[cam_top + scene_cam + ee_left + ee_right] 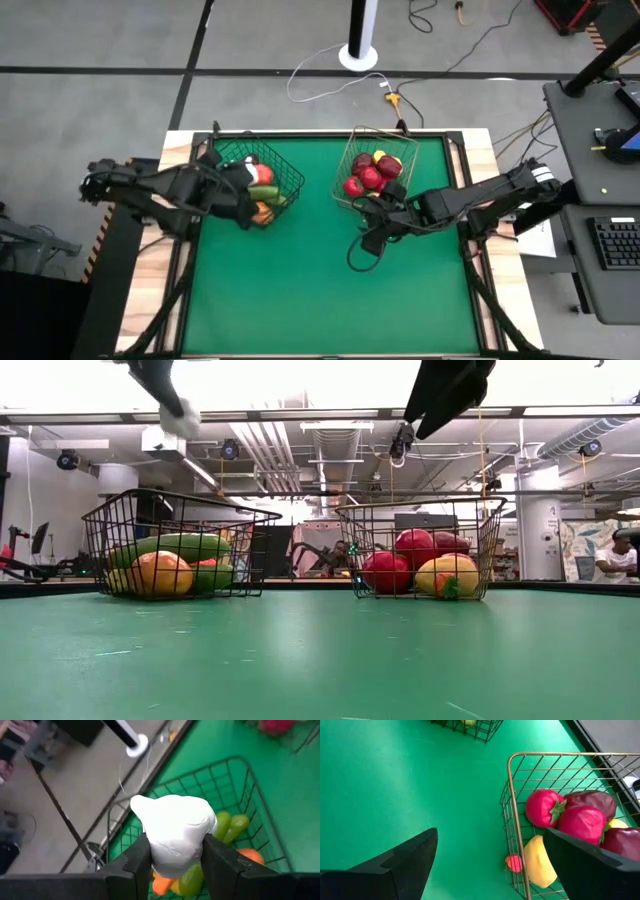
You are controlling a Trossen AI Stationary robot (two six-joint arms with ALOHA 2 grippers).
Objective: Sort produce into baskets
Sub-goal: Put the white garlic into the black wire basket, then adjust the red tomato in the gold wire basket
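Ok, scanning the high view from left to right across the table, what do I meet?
Left gripper holding a white piece over the dark wire basket → bare green mat → pale wire basket with red and yellow produce → right gripper, open, by that basket's near edge.

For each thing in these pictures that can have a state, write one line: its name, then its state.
Left tool: shut on the white piece, above the dark basket.
White piece: held, not yet dropped.
Dark basket: upright, partly filled with green and orange produce.
Right tool: open, empty, beside the pale basket.
Pale basket: upright, holding red, purple and yellow produce.
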